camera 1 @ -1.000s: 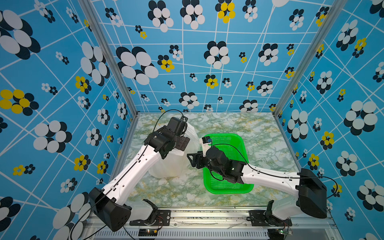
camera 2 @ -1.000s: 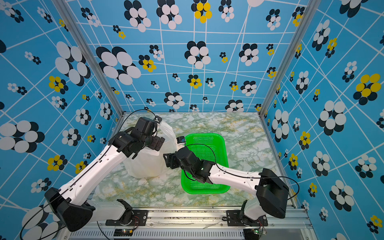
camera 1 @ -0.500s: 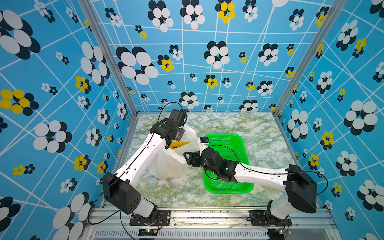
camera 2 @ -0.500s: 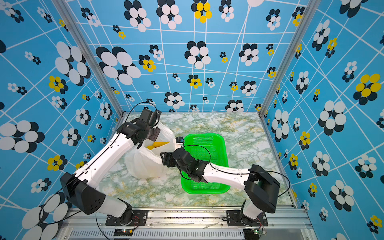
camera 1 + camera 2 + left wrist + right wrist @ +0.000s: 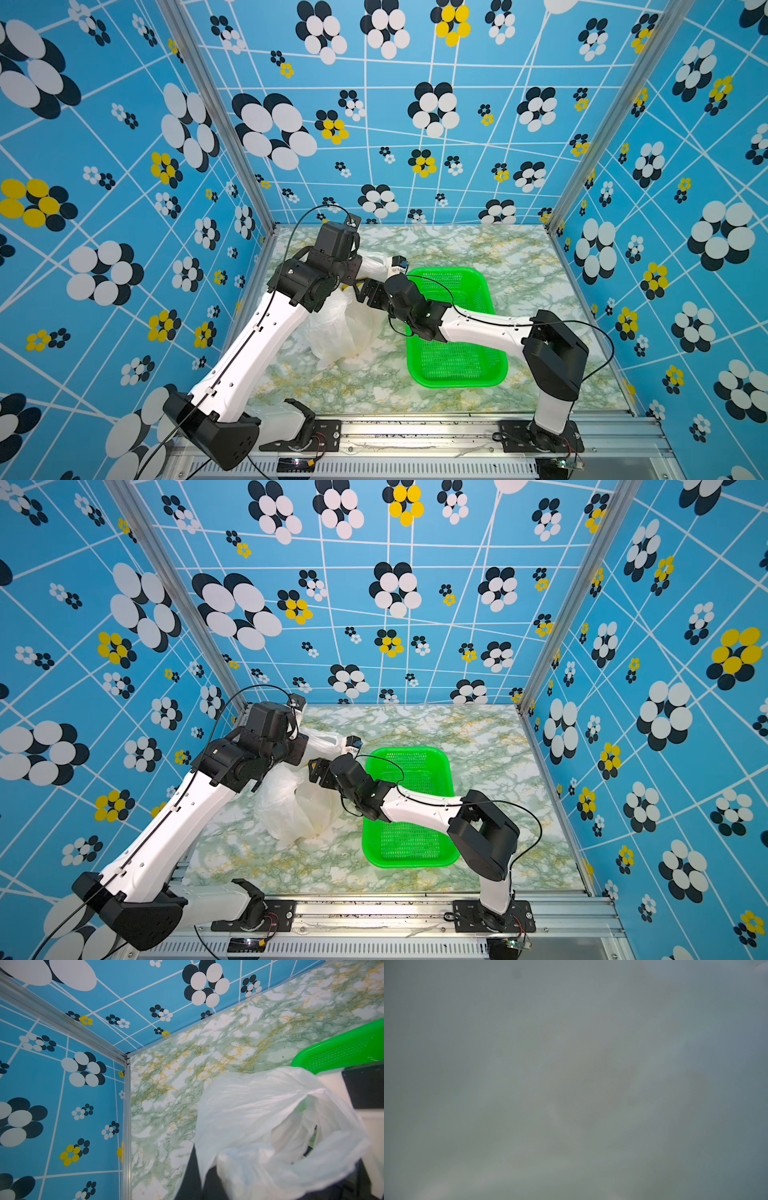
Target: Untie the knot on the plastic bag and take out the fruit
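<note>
Two claws meet at the bag mouth. The left claw (image 5: 353, 272) is clamped tight on the plastic bag (image 5: 336, 328) by its handle loop (image 5: 374, 261). The right claw (image 5: 366, 292) is pushed into the plastic and I can't tell how wide it is; its wrist view is fogged by film. A sliver of yellow fruit (image 5: 312, 764) peeks out there. The bag sits on the left side of the bench (image 5: 519, 249), just beside the green basket (image 5: 457, 361).

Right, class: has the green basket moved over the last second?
No. The green basket keeps its place in both top views, its near rim just as far from the front rail as before.
</note>
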{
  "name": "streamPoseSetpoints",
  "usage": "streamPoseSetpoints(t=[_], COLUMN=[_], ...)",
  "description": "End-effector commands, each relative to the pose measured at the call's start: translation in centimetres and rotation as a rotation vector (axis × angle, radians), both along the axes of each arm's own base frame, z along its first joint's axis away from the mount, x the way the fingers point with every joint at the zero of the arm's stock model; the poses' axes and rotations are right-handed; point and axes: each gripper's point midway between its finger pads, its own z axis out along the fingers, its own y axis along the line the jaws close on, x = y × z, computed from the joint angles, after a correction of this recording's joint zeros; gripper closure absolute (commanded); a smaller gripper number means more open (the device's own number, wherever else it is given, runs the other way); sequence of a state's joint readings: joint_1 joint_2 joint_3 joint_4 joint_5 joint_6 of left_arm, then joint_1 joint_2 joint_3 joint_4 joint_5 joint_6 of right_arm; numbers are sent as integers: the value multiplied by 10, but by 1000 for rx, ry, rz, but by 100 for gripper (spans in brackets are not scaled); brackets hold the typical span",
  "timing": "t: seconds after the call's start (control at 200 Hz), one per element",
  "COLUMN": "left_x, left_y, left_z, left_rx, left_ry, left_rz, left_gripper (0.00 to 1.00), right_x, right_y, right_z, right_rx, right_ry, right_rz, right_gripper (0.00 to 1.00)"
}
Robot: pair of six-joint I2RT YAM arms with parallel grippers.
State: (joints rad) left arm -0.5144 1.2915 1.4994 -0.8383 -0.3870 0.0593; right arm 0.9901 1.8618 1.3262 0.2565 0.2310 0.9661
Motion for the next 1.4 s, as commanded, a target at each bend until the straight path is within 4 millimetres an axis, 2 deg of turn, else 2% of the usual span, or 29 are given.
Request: streamPoseSetpoints(t=[0.0,0.075,0.115,0.14,0.15,0.17,0.195,0.235,0.26,0.295,0.445,0.535,0.555,0.595,0.685,0.705,0.8,0.85,0.915,1.049,1.159,1.289,1.394], left_x=[-9,-18,-23,-27,-28,-30,-32,-35,-35,-35,-20,2,7,16,33,36,43,46,48,40,25,5,-11], left_y=[-1,-3,-4,-4,-4,-4,-3,0,3,7,37,74,84,100,109,107,102,96,87,57,45,47,51], left_z=[13,25,32,36,37,40,42,44,45,46,54,60,62,65,78,81,94,96,92,60,29,5,-5], left_rx=[-25,-52,-64,-68,-70,-74,-77,-71,-66,-54,25,0,-15,-47,-46,-40,-60,-71,-65,43,90,88,94], left_ry=[-52,-87,-108,-119,-124,-134,-146,-161,-172,-188,-273,-285,-282,-270,-266,-269,-296,-312,-315,-288,-265,-238,-234], left_rz=[7,-9,-18,-24,-26,-29,-30,-22,-12,6,138,266,297,346,352,344,325,300,267,184,167,184,192], left_gripper=[100,100,100,100,100,100,100,100,100,100,100,100,100,100,100,100,100,100,100,100,100,100,100], right_x=[20,31,34,36,36,37,38,39,39,39,42,42,44,42,34,30,17,8,-7,-33,-47,-64,-72], right_y=[-2,1,2,3,4,5,5,5,6,5,7,16,21,23,20,16,9,8,4,-13,-37,-59,-76], right_z=[-7,-12,-14,-15,-16,-17,-17,-17,-15,-13,11,24,43,53,69,58,54,46,26,-31,-74,-105,-111], right_rx=[-54,-63,-83,-94,-96,-101,-101,-100,-99,-102,-94,-75,-46,-35,-8,-24,3,20,23,25,-14,-126,-163], right_ry=[32,45,41,40,39,38,38,38,33,25,-31,-69,-97,-110,-138,-128,-128,-119,-104,-36,42,108,102], right_rz=[-37,-39,-45,-47,-47,-46,-45,-44,-42,-41,-26,19,27,45,62,65,84,104,116,109,83,91,75], right_gripper=[4,6,11,17,21,34,56,81,91,100,100,100,100,100,100,100,100,100,100,100,100,100,100])
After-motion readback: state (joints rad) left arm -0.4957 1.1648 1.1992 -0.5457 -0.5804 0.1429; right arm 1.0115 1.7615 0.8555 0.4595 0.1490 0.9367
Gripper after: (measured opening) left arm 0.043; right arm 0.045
